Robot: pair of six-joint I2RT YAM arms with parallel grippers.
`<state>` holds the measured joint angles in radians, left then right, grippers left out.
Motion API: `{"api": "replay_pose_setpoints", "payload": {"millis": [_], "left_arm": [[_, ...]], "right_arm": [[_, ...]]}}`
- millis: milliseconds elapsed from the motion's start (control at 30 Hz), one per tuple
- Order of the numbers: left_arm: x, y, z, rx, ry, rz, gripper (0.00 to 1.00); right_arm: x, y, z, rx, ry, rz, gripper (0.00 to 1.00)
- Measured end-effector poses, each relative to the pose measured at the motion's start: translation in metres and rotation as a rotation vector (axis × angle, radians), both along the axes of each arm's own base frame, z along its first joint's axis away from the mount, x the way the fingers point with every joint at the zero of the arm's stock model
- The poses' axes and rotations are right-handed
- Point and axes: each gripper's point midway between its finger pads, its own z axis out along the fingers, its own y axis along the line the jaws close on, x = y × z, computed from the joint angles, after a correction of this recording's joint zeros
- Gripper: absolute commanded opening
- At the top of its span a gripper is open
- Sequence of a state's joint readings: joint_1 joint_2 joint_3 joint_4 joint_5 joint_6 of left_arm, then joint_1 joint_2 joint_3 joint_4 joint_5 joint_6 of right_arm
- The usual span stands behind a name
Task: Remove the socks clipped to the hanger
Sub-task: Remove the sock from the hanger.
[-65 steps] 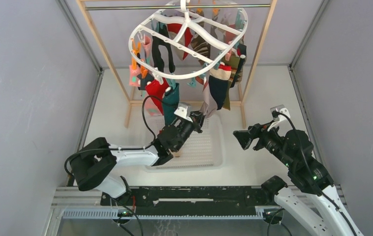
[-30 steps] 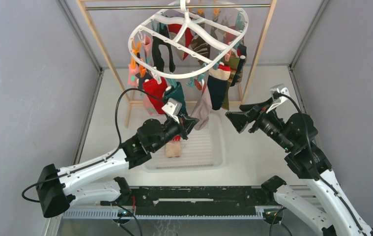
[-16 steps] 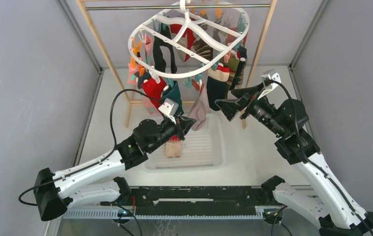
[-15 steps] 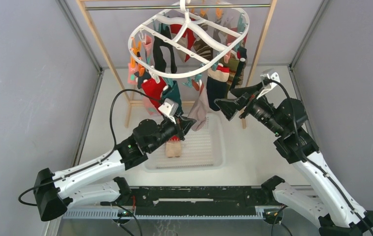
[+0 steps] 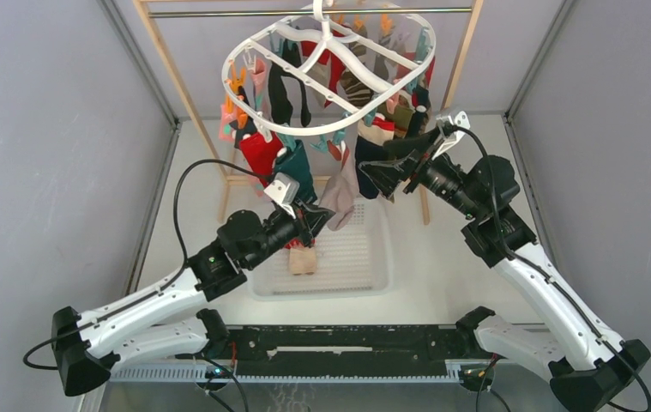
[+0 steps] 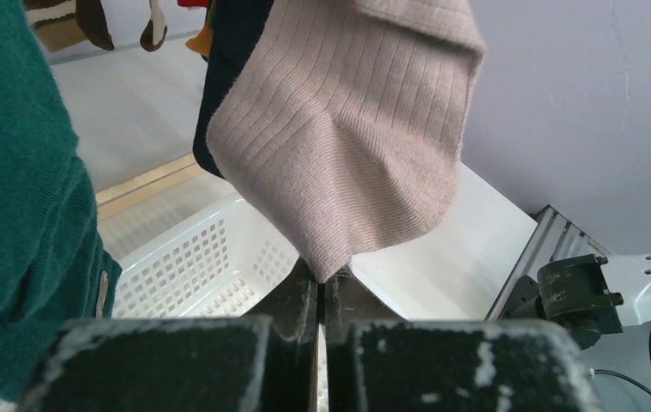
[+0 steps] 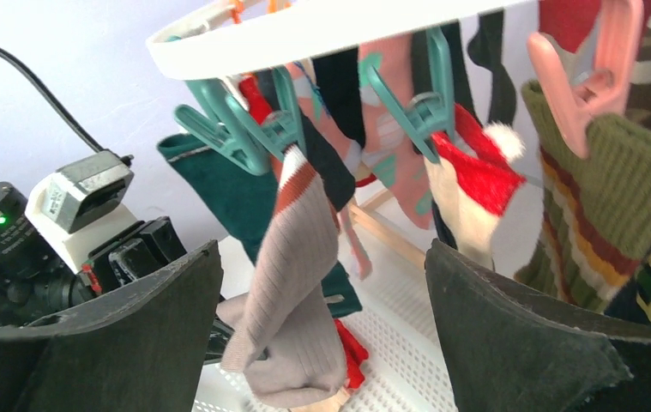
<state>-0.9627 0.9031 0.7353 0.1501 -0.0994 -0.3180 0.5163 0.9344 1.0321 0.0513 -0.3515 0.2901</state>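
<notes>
You're freeing one sock: left claw (image 6: 321,285) pinched shut on the toe of the taupe ribbed sock (image 6: 347,146), which is clipped at the 6 o'clock rim of the one white oval plastic hanger (image 5: 257,39). Right claw (image 7: 326,326) gapes empty at its 5 o'clock. Next, probably the right claw closing in on the clip. Other socks (image 5: 262,154) clipped: well over ten, exact count unclear.

Your left arm lay stretched forward and to the right, and the left gripper (image 5: 322,214) was pinched shut on the tip of the beige sock (image 6: 347,146). Your right arm stood raised higher, angled leftward, with the right gripper (image 7: 323,257) spread wide.
</notes>
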Motion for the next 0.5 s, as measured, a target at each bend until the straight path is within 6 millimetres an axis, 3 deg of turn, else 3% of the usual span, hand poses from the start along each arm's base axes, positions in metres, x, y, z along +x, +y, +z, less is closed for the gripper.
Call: {"api": "replay_pose_setpoints", "payload": {"millis": [333, 500], "left_arm": [[-0.002, 0.004, -0.003, 0.014, 0.012, -0.005, 0.00], [-0.006, 0.006, -0.007, 0.028, 0.029, -0.016, 0.00]], "right_arm": [[-0.016, 0.016, 0.036, 0.060, -0.105, 0.137, 0.83], [-0.015, 0.027, 0.036, 0.079, -0.103, 0.196, 0.80]]}}
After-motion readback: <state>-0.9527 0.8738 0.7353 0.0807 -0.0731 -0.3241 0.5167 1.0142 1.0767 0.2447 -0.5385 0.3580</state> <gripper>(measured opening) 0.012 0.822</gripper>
